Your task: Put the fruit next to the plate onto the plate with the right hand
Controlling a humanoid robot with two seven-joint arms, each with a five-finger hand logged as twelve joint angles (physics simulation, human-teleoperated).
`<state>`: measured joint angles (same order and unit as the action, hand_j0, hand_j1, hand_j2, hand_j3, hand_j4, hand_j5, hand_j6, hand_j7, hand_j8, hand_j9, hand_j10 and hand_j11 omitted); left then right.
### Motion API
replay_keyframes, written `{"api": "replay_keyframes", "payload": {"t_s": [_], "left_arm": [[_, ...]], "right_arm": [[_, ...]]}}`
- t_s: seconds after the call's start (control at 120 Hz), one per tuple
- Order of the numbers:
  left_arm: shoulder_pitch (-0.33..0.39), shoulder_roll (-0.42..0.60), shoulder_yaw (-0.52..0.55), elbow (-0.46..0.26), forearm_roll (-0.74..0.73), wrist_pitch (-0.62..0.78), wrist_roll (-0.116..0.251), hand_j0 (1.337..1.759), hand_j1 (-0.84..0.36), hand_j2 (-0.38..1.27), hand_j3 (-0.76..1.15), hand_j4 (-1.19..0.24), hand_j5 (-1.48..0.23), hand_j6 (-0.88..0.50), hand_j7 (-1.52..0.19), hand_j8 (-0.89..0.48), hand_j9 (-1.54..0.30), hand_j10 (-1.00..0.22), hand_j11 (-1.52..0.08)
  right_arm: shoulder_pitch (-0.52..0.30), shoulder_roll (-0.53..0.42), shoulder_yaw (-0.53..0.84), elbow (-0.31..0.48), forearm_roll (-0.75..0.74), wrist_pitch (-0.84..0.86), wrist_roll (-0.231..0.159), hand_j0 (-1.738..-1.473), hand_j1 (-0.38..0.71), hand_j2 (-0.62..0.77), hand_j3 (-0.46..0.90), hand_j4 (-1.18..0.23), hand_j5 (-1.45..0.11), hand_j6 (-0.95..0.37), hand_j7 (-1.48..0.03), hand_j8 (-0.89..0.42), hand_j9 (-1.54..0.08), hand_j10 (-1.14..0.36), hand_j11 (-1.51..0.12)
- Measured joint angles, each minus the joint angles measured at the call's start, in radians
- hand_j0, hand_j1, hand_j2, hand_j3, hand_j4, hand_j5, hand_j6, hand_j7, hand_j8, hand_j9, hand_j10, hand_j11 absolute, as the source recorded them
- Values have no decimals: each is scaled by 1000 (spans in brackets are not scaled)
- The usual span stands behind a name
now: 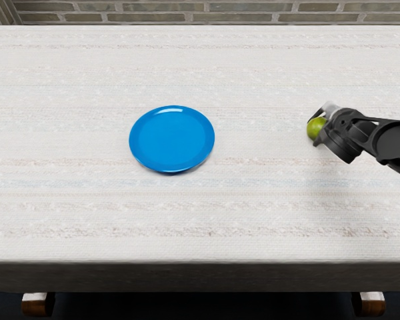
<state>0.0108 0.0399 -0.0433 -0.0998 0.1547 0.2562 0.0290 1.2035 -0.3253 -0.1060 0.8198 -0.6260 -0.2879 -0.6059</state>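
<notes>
Right hand (343, 133) closed around the green fruit (315, 127), well right of the blue plate (172, 139).

The arm comes in from the right edge and the dark fingers curl over and under the fruit, so only its left side shows. That looks like a hold taken from the far side, which would leave the way towards the plate free. The fruit sits low on or just above the pale surface (200, 220); which of the two cannot be told. The plate lies flat and bare, well apart from the fruit, so the carry across is not yet done. A round fruit could roll if the hold is loose.
</notes>
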Motion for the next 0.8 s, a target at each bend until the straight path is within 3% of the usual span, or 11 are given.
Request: {"api": "replay_keyframes", "payload": {"t_s": [0.042,0.067,0.183,0.333,0.383,0.467,0.525,0.7,0.75,0.758,0.8], "left_arm": [[0,0,0,0,0,0,0,1658,349,1,0,-1,-1,-1,-1,-1,-1,-1,0],[0,0,0,0,0,0,0,1658,349,1,0,-1,-1,-1,-1,-1,0,-1,0],[0,0,0,0,0,0,0,1658,349,1,0,-1,-1,-1,-1,-1,-1,-1,-1],[0,0,0,0,1,0,0,1658,349,1,-1,-1,-1,-1,-1,-1,-1,-1,-1],[0,0,0,0,1,0,0,1658,349,1,-1,-1,-1,-1,-1,-1,-1,-1,-1],[0,0,0,0,1,0,0,1658,349,1,-1,-1,-1,-1,-1,-1,-1,-1,-1],[0,0,0,0,1,0,0,1658,349,1,-1,-1,-1,-1,-1,-1,-1,-1,-1],[0,0,0,0,1,0,0,1658,349,1,-1,-1,-1,-1,-1,-1,-1,-1,-1],[0,0,0,0,1,0,0,1658,349,1,-1,-1,-1,-1,-1,-1,-1,-1,-1],[0,0,0,0,1,0,0,1658,349,1,-1,-1,-1,-1,-1,-1,-1,-1,-1],[0,0,0,0,1,0,0,1658,349,1,-1,-1,-1,-1,-1,-1,-1,-1,-1]], "right_arm": [[-1,-4,14,0,6,2,0,-1658,325,209,1,-415,-1057,-184,-990,-161,-1042,-452,-1030],[-1,-6,25,0,10,4,0,-1658,294,147,3,-397,-1084,-183,-1006,-169,-1062,-447,-1050],[5,-23,122,3,29,80,-3,-1649,276,185,1,-417,-1160,-197,-1062,-153,-1141,-441,-1135],[22,-90,297,3,138,336,-6,-1643,239,159,0,-440,-1201,-214,-1100,-165,-1176,-460,-1159],[41,-110,321,2,210,433,-6,-1642,188,34,2,-458,-1219,-222,-1107,-170,-1190,-475,-1175],[76,-121,344,3,323,571,-6,-1643,225,129,0,-447,-1230,-220,-1116,-160,-1214,-458,-1195],[97,-91,352,3,370,625,-6,-1642,227,164,0,-457,-1233,-227,-1121,-159,-1225,-459,-1198],[143,67,360,2,411,665,-6,-1640,156,31,1,-488,-1243,-256,-1129,-181,-1235,-478,-1202],[152,106,361,0,412,651,-6,-1642,183,63,1,-478,-1251,-248,-1130,-173,-1235,-466,-1205],[153,112,361,0,412,648,-6,-1642,178,15,0,-478,-1252,-247,-1130,-172,-1235,-461,-1205],[157,142,361,-1,408,635,-6,-1642,201,120,0,-478,-1249,-244,-1131,-170,-1232,-453,-1204]]}}
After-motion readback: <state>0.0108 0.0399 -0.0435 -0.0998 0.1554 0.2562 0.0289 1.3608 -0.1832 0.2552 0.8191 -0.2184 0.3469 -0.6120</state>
